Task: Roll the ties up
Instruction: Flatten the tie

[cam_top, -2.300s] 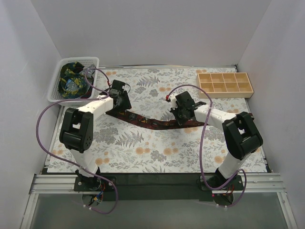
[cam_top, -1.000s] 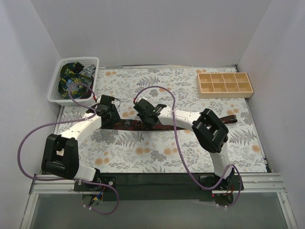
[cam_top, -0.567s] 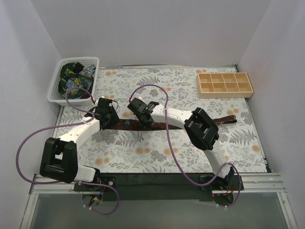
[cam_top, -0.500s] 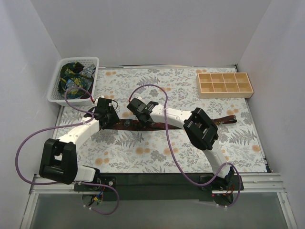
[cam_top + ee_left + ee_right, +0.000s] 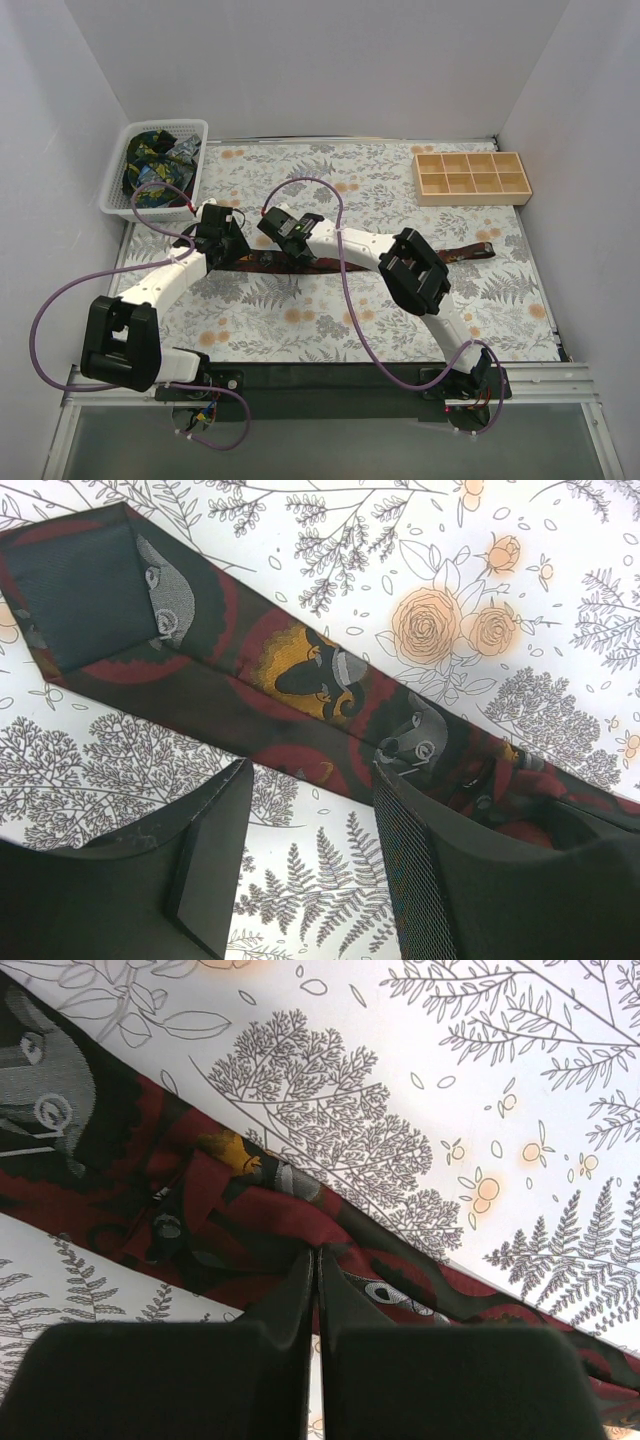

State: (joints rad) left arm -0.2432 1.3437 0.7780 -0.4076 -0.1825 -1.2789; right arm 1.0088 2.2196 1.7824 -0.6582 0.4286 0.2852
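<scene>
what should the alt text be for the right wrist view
The right end effector, fingers shut, pinches a bunched fold of a maroon tie with grey and yellow figures. The tie runs diagonally from upper left to lower right over a white tablecloth printed with grey trees, ferns and small orange flowers.

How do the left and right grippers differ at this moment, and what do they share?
The left gripper stands open, while the right gripper is shut. The left gripper's jaws hold nothing between them; the right gripper pinches a puckered fold of the maroon tie. Both sit close together over the tie's left end, on the floral table cover.
</scene>
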